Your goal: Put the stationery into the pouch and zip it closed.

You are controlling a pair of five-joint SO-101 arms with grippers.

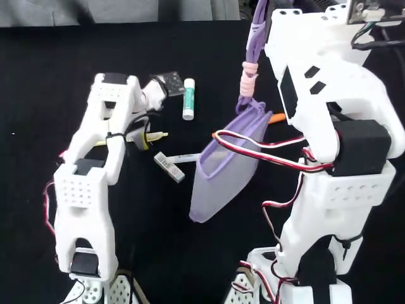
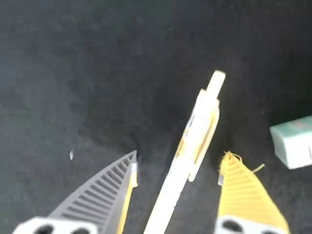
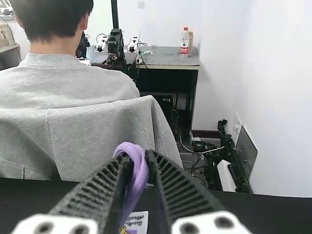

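Ribbed fingers (image 2: 243,190) of the left gripper (image 2: 180,156) stand apart astride a slim cream pen (image 2: 195,136) on the black table (image 2: 73,73). Those of the right gripper (image 3: 139,157) clamp the purple cord strap (image 3: 134,180) of the translucent lilac pouch (image 1: 228,168), tilted mid-table.

Lilac pouch and pale stationery on a matte black counter (image 1: 38,82).
The translucent lilac plastic pouch (image 1: 224,171) has a purple cord strap (image 1: 258,25) with a pink band, and an orange tip (image 1: 276,118) shows beside its rim. The white glue stick (image 1: 188,98) wears a green label. The cream plastic click pen (image 2: 195,141) has yellowish trim. The left end effector (image 2: 180,156) has one grey ribbed finger and one yellow; the right end effector (image 3: 138,158) has black ribbed fingers.
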